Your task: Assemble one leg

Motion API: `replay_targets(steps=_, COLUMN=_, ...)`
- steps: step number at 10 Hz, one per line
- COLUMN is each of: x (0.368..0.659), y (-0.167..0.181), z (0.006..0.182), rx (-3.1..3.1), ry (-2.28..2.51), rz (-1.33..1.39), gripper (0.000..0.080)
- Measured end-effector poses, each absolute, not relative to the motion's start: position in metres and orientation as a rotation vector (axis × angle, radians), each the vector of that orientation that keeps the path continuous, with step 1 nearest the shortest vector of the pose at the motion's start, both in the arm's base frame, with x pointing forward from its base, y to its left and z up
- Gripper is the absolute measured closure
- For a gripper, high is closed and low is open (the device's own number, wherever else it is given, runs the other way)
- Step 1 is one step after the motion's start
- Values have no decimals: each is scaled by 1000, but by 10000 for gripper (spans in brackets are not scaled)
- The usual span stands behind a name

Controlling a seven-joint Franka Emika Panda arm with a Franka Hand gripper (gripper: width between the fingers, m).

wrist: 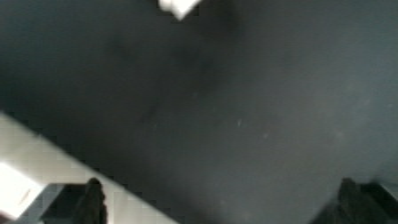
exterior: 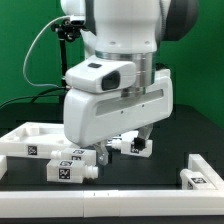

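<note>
Several white legs with black-and-white tags lie on the dark table. Two lie at the exterior view's left (exterior: 70, 170) (exterior: 28, 148) and one at its right (exterior: 195, 178). My gripper (exterior: 127, 150) hangs low over the table beside the left legs, its fingers showing below the arm's white housing. A small white tagged piece (exterior: 132, 146) shows near the fingers. In the wrist view the two dark fingertips (wrist: 80, 202) stand wide apart over bare dark table with nothing between them. A white corner (wrist: 178, 8) shows at that frame's edge.
A large white panel with a raised rim (exterior: 25, 131) lies at the exterior view's left. A long white bar (exterior: 110, 196) runs along the front. A white strip (wrist: 25, 165) crosses a corner of the wrist view. A green backdrop stands behind.
</note>
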State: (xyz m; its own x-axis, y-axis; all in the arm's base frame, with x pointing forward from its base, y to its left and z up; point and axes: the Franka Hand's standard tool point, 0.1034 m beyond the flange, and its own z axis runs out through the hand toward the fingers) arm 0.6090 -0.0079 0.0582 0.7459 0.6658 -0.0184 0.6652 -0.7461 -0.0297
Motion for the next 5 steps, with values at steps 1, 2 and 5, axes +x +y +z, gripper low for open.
replay_targets(steps=1, x=605, y=-9, z=56, rx=-2916, ry=-1098, rz=60, gripper=150)
replay_targets(steps=2, x=606, y=-8, z=56, rx=-2915, ry=-1102, rz=57, gripper=150)
replay_targets(steps=5, x=609, y=6, z=57, rx=-2961, ry=-947, rz=67, gripper=150)
